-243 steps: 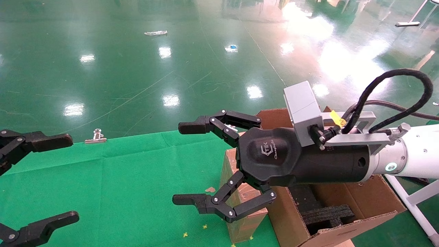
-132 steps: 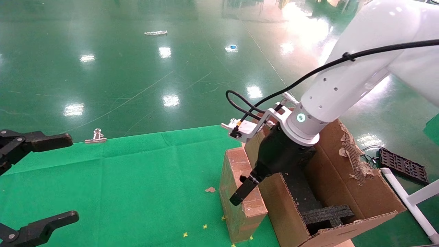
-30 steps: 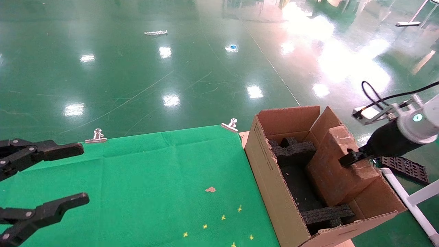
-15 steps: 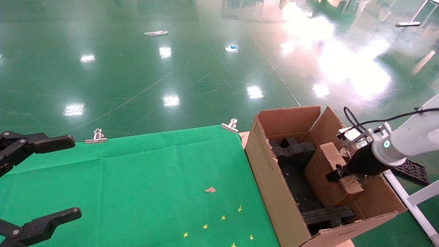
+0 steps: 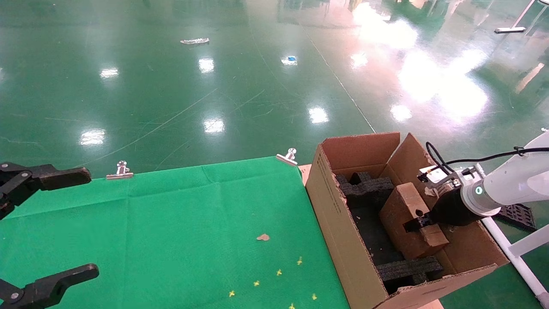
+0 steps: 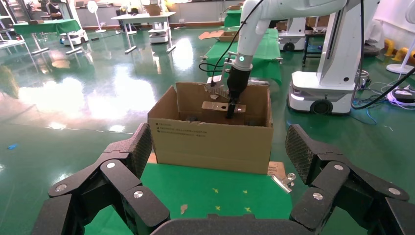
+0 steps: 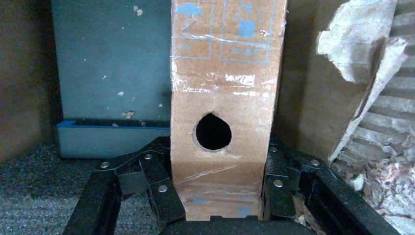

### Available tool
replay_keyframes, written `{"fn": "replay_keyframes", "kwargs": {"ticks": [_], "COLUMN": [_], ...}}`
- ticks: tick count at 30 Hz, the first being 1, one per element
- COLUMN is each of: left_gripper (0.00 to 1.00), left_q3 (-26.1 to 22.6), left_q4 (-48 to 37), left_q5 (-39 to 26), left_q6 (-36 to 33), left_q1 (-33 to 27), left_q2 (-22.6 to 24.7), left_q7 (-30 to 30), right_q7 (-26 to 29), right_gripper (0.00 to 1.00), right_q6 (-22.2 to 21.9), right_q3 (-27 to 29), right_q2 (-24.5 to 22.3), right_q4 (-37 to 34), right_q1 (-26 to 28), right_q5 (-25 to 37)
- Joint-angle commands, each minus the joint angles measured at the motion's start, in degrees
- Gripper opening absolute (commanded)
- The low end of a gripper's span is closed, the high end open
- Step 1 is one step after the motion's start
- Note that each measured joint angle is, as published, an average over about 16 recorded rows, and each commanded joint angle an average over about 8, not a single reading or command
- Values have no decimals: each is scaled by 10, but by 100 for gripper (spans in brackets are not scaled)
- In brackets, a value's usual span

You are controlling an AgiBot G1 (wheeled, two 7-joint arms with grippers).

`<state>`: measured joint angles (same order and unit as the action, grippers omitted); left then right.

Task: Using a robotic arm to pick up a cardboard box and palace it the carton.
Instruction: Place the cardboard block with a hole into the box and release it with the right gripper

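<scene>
- mostly done: cardboard box (image 5: 407, 223) down inside the carton (image 5: 339, 223), tilted between the black foam inserts (image 5: 364, 186), not yet released.
- right gripper (image 5: 418, 223) clamped on the box's broad sides; remaining: opening and withdrawing past the torn flap (image 7: 362, 58).
- left gripper (image 5: 47, 227) parked over the green cloth (image 5: 171, 227), jaws spread wide.

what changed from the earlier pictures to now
The right claw closed on the cardboard box standing on the green cloth, carried it rightward over the carton wall and lowered it inside, tilted, still gripped. The left claw stayed open at the left; the carton and clips did not move.
</scene>
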<state>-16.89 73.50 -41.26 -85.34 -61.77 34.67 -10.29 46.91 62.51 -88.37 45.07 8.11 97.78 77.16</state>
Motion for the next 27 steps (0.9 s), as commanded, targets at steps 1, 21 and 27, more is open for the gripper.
{"fn": "replay_keyframes", "kwargs": {"ticks": [1, 21, 27], "left_gripper": [100, 100, 100], "left_q3": [0, -1, -1], "left_q4": [0, 0, 0], "left_q5": [0, 0, 1], "left_q6": [0, 0, 0], "left_q1": [0, 0, 0], "left_q2": [0, 0, 0], "left_q7": [0, 0, 0], "right_q7": [-6, -29, -35], "right_gripper": [100, 100, 100], "right_q6": [3, 14, 15], "right_q3": [0, -1, -1], "right_q2": [2, 22, 24], "right_q4": [-7, -46, -52], "right_q1": [0, 15, 20], "right_q5": [-1, 2, 2]}}
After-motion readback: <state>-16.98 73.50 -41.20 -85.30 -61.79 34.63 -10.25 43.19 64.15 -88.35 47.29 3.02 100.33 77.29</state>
